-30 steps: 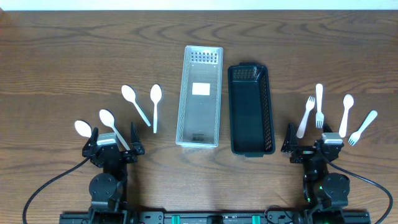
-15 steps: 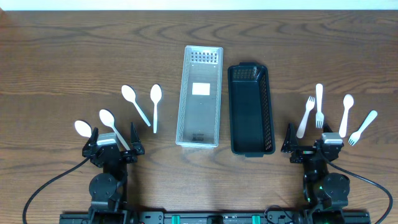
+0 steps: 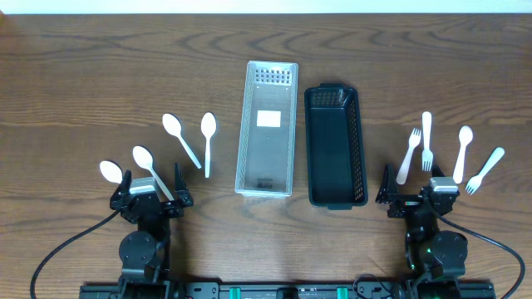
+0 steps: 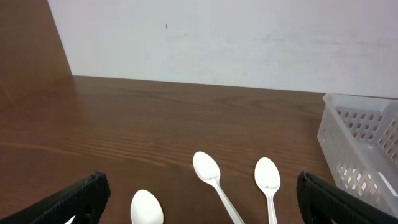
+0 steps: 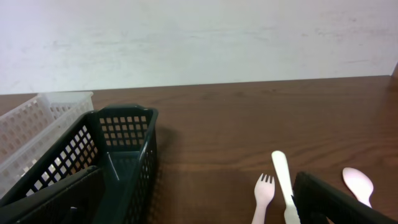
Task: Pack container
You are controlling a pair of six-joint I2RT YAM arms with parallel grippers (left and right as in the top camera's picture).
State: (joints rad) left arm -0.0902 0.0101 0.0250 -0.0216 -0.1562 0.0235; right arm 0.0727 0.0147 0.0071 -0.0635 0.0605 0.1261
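Wood table (image 3: 83, 66), black basket (image 3: 336, 158) lengthwise front-to-back

Overhead looks down; wrists share clear basket (image 3: 267, 154).

Table (image 3: 83, 66): dark wood, strong grain, smooth with a low sheen. Pale basket (image 3: 273, 76): translucent white plastic, perforated walls, slightly glossy. Dark basket (image 3: 360, 149): blackish plastic lattice, duller, faint shine on the rim. Spoons (image 3: 173, 124) and forks (image 3: 426, 137): white plastic, smooth. Wall (image 4: 249, 37): white, matt, faintly mottled
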